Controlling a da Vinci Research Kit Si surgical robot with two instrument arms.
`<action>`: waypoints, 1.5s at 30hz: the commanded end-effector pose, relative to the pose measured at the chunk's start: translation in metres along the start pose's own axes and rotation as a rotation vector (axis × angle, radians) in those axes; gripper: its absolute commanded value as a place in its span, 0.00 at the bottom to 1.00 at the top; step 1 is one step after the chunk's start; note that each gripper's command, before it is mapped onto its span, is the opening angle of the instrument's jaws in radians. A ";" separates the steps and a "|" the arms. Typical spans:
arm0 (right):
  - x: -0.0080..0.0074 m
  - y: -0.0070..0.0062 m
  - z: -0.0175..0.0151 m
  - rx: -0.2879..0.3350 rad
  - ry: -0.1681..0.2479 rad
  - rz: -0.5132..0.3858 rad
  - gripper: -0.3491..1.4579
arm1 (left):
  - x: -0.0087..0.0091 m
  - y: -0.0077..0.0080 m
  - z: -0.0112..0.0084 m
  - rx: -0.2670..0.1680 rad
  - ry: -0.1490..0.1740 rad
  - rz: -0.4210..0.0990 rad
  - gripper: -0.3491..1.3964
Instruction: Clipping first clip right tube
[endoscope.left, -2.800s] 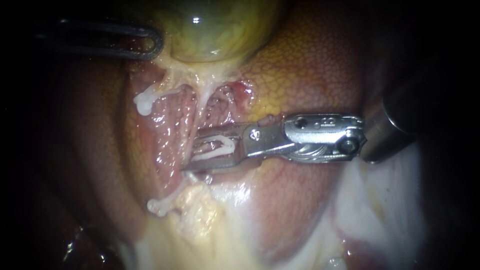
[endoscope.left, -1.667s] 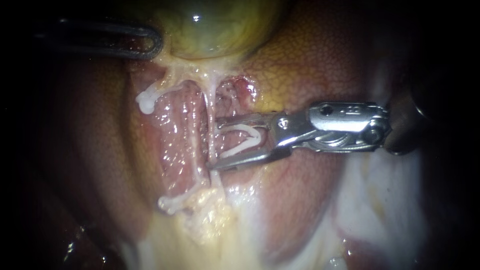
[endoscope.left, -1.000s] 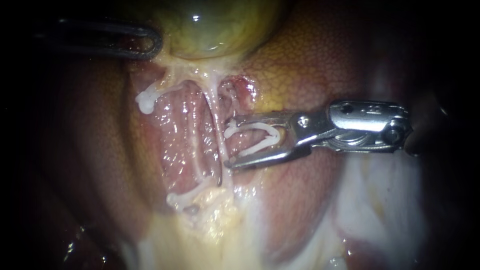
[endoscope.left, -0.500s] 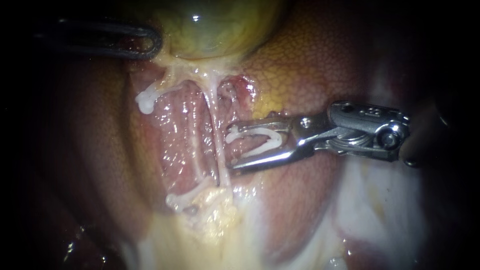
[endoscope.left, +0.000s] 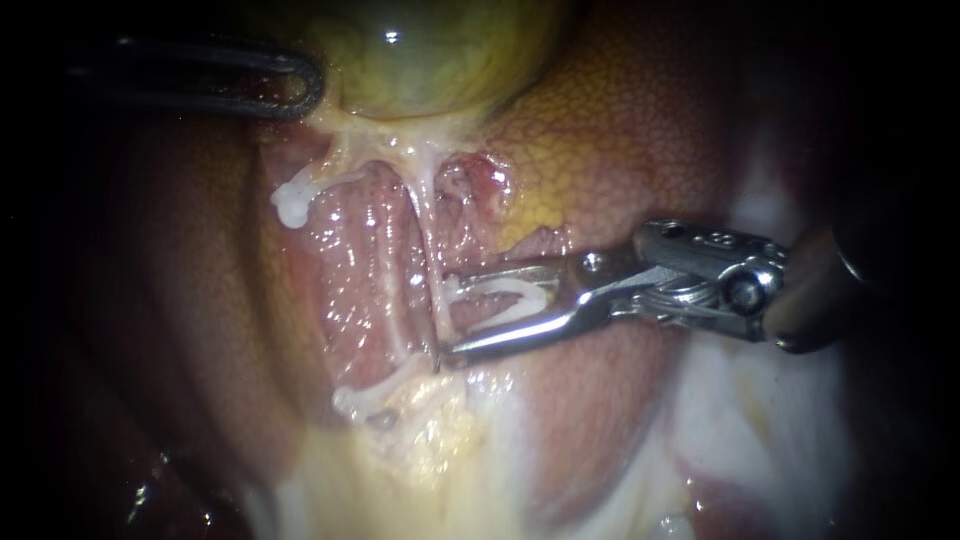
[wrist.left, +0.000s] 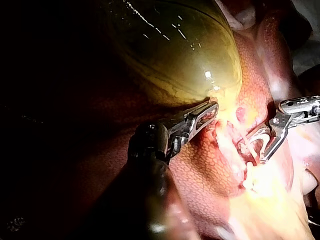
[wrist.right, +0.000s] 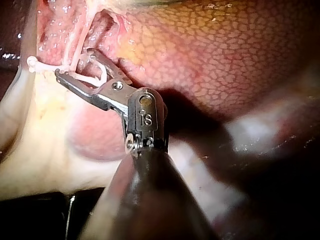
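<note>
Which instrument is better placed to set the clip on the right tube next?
Right. My right instrument carries the open white clip in its jaws, with the tips at the right tube. My left instrument sits up beside the gallbladder, away from that tube, and no clip shows on it.

Right instrument's (endoscope.left: 447, 315) jaws apart around clip (endoscope.left: 500, 288)

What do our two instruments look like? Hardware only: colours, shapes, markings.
Right instrument: bright silver metal, two slim straight jaws on a pivot screw, boxy wrist block with round pins and small engraved marks, thin cable strands at the joint, dark smooth round shaft. Left instrument: silver slotted tip with a rounded loop end, on a dark glossy shaft.
</note>
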 end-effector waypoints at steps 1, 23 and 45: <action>0.0000 0.0000 0.0001 0.014 0.012 -0.001 0.46 | 0.0001 0.0000 0.0001 0.000 0.000 0.000 0.00; 0.0005 -0.0024 0.0031 0.209 0.108 -0.015 0.44 | 0.0001 0.0000 0.0001 -0.001 0.000 0.000 0.00; 0.0016 -0.0064 0.0041 0.257 0.096 -0.007 0.40 | 0.0001 0.0000 0.0001 -0.001 0.000 0.000 0.00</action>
